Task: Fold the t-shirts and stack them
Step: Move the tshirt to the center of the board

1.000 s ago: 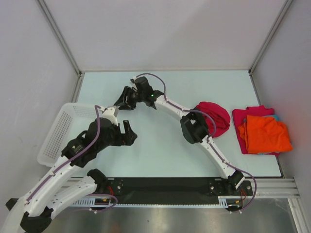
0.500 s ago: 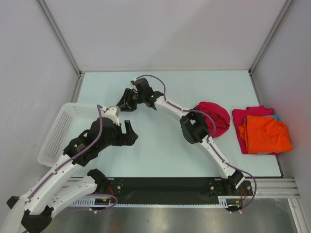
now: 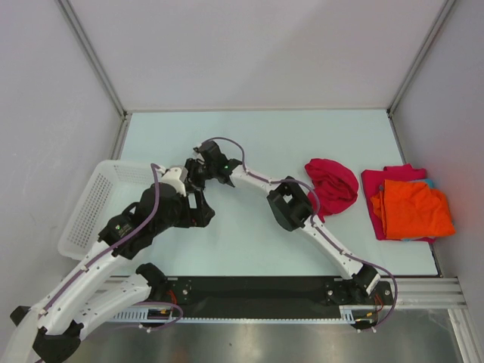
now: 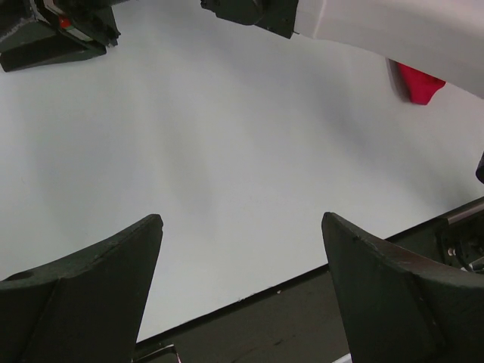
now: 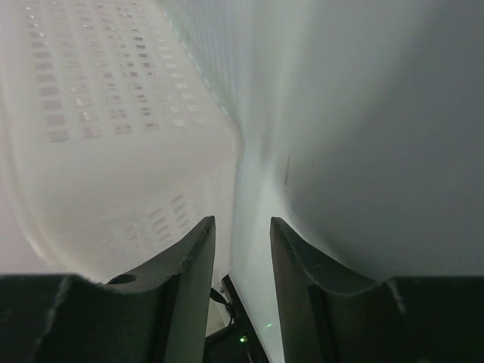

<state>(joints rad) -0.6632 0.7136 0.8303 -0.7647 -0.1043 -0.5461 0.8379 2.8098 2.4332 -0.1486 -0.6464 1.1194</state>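
A crumpled crimson t-shirt [image 3: 333,184] lies right of the table's middle; a corner of it [image 4: 416,82] shows in the left wrist view. Further right is a folded stack with an orange t-shirt [image 3: 412,208] on top, a magenta one [image 3: 389,176] under it and a teal sliver [image 3: 429,182]. My right gripper [image 3: 190,172] [image 5: 242,227] hangs far from the shirts, beside the white basket [image 5: 113,113], jaws a narrow gap apart with nothing between them. My left gripper [image 3: 204,212] [image 4: 242,227] is wide open over bare table.
The white lattice basket [image 3: 91,200] stands at the left, partly under my left arm. My two wrists are close together near the basket's right end. The right arm's forearm [image 4: 363,30] crosses the top of the left wrist view. The black front rail [image 3: 257,287] runs along the near edge.
The right gripper has sunk lower and come slightly nearer, and its jaws have narrowed. The left arm has barely moved.
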